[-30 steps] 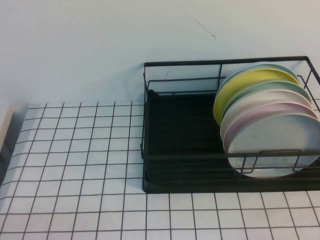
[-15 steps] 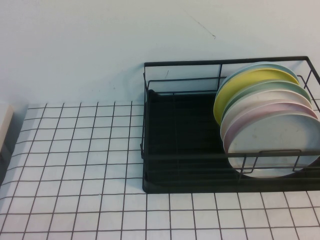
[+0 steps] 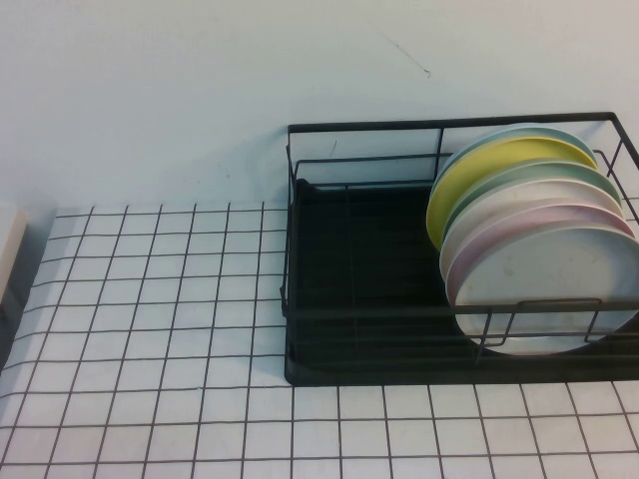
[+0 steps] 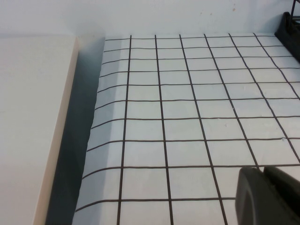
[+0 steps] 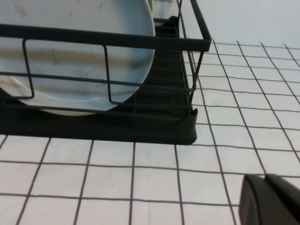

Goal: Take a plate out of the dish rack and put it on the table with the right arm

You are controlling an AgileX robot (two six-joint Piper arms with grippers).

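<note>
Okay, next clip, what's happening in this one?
Nothing is being handled yet. The plate stands at the front of a row of plates in the dish rack, at the rack's right end. The right end effector is low over the table just in front of the rack; the left end effector is over bare table off to the left. Neither holds anything.

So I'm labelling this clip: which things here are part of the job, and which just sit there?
Job:
plate, frontmost in the rack
rack
table
right claw, low over the table in front of the rack

Not the job:
pink plate
yellow plate
green plates
left claw, over the bare grid
</note>
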